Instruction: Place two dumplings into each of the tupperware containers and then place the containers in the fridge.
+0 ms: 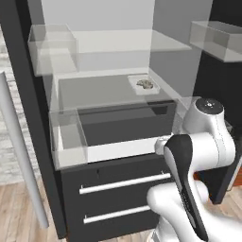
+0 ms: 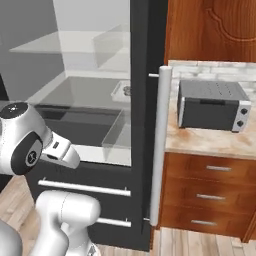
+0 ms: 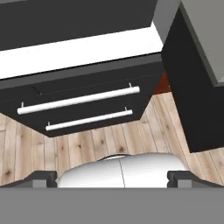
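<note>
The pincer [image 3: 112,179] hangs released and empty, its two dark tips spread wide, aimed down at the fridge's [image 1: 118,208] two lower drawer bars and the wood floor. One tupperware container [image 1: 144,85] sits on a fridge shelf above and well beyond the pincer, holding dumplings [image 1: 145,84]; they blur into one lump, so the count of two cannot be confirmed. A second container cannot be made out. Risks, as judgement: the open door [image 2: 150,125] beside the arm could be clipped during a wide swing, and with one container unaccounted for, the task may be incomplete. A toaster oven [image 2: 212,105] stands well aside.
</note>
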Motion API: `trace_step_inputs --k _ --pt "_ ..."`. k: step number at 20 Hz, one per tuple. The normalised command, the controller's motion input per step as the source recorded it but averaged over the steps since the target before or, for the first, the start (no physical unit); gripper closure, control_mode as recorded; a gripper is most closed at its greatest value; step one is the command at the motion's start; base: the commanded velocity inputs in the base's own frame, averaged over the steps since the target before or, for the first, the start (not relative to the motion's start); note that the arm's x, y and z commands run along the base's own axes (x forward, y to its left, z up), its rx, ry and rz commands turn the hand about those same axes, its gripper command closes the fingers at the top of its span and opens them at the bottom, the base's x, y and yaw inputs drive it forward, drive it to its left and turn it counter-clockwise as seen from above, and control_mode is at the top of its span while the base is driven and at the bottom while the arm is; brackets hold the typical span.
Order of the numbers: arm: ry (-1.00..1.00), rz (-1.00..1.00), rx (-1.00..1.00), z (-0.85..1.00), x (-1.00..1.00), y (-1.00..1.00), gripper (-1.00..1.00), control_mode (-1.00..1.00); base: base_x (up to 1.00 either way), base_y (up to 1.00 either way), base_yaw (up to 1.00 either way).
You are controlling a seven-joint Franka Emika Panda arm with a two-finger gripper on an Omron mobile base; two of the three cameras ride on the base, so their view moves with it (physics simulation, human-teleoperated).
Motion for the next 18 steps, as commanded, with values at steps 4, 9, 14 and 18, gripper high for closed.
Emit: trace_step_inputs --k 4,9,14,18 --pt "0.0 0.0 0.0 0.0 0.0 0.0 -1.0 1.0 -0.65 0.0 -0.47" --pt "0.0 0.0 0.0 0.0 0.0 0.0 -1.0 1.0 -0.64 -0.03 -0.55" --pt "0.0 0.0 0.0 0.0 0.0 0.0 -1.0 1.0 -0.61 -0.12 -0.6" --pt "0.0 0.0 0.0 0.0 0.0 0.0 -1.0 1.0 -0.26 -0.07 -0.8"
